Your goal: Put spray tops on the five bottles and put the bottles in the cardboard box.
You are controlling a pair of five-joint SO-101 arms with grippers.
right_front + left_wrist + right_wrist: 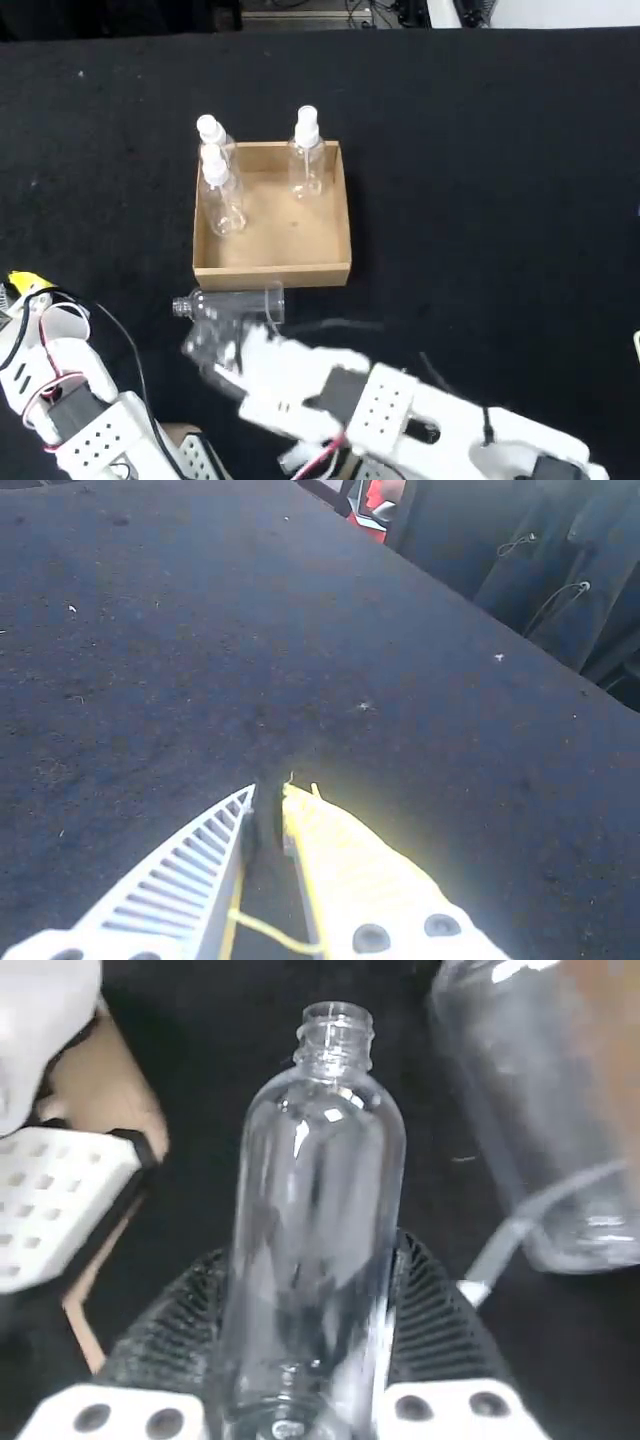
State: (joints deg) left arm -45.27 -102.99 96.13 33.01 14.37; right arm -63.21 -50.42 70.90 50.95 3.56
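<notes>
Bottle (pixel 320 1160) with a bare neck, clamped in your right hand (pixel 310 1260) low over the black tabletop (pixel 480 200), in front of the cardboard box (pixel 272 272).

Your right hand's two fingers press the clear body from both sides, with the threaded neck pointing away from the wrist. Just beside it a second uncapped bottle (pixel 235 303) lies on its side along the box's near wall, its neck toward your left arm (pixel 70 400). Inside the box three bottles (pixel 224 205) stand upright, each wearing one of the white spray tops (pixel 214 165). Two are close together at the left wall and the third bottle (pixel 308 165) is at the far right corner. Your left hand (pixel 268 798) is pinched closed on nothing, tips almost touching, over bare tabletop at the near left edge, well apart from the box.
</notes>
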